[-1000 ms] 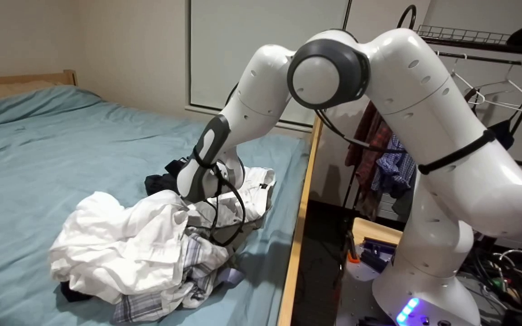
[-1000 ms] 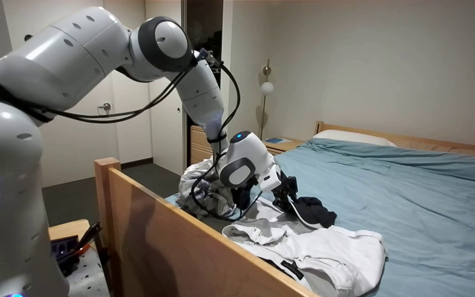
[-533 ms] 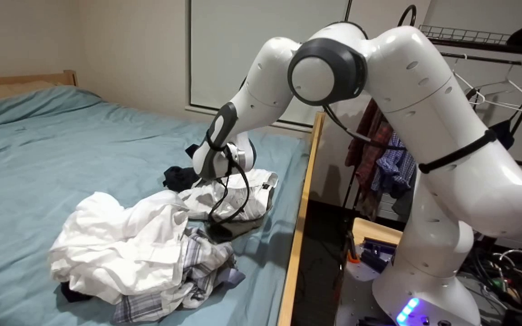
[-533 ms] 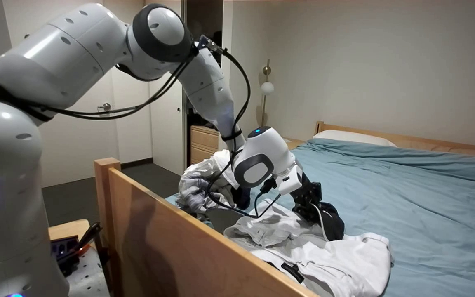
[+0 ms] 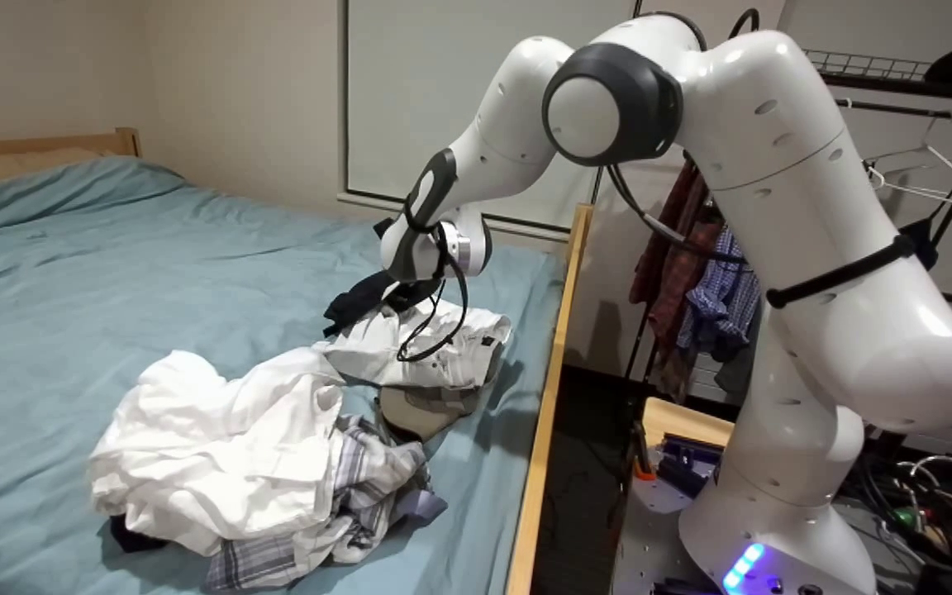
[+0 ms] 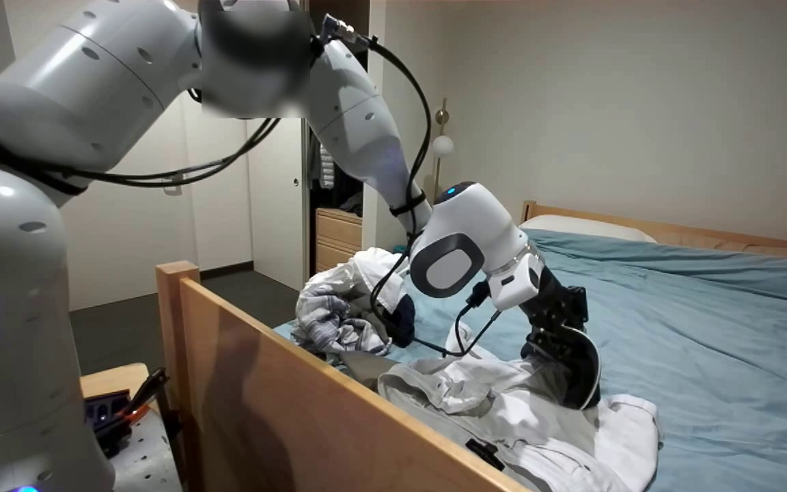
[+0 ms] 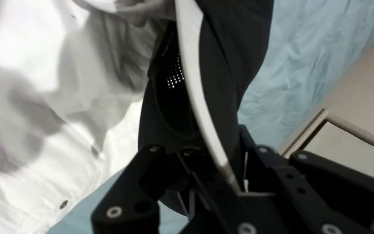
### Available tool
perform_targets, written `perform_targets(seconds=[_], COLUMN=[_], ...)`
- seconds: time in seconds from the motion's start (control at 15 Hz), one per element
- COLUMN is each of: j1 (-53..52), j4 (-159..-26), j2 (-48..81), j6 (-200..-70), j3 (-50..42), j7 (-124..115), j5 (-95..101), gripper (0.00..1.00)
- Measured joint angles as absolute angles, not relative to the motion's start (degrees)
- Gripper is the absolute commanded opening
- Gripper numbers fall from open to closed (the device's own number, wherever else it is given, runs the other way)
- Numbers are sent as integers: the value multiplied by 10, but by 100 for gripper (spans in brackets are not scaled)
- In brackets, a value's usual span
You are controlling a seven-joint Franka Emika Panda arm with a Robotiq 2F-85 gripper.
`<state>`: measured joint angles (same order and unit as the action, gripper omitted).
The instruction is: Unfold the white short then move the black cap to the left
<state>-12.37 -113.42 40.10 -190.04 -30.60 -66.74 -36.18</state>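
The black cap [image 6: 583, 372] with a white edge hangs tilted from my gripper [image 6: 557, 338], over the white shorts [image 6: 557, 437]. In the wrist view the black cap [image 7: 232, 55] sits between the fingers of my gripper [image 7: 211, 144], which is shut on it, and its white edge runs down into the jaws. The white shorts [image 7: 76, 130] lie spread and wrinkled beside and below it. In an exterior view the black cap [image 5: 360, 302] shows at the far edge of the white shorts [image 5: 418, 351]; the fingers are mostly hidden by the wrist there.
A heap of white and plaid clothes [image 5: 228, 454] lies on the blue bed sheet [image 5: 195, 273]; it also shows in an exterior view [image 6: 346, 311]. A tan cap-like item [image 5: 422, 411] lies against the shorts. The wooden footboard [image 6: 298, 400] stands between arm base and bed.
My gripper has moved away from the clothes heap and slightly up, carrying the black cap along and tilting it. The shorts have shifted slightly the same way. The tan item shows more fully.
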Motion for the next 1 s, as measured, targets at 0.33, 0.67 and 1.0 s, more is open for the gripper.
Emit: perform_targets(seconds=[0.33,0.67,1.0], j1=[-136,-171,-183], j4=[-1141,-1160,-1164], j2=[357,339,356], j6=[-1933,-1915,-1798], j3=[-330,-437,-563], j7=[-667,-668,-689], j5=[-364,-417,-449], gripper=[8,8,8])
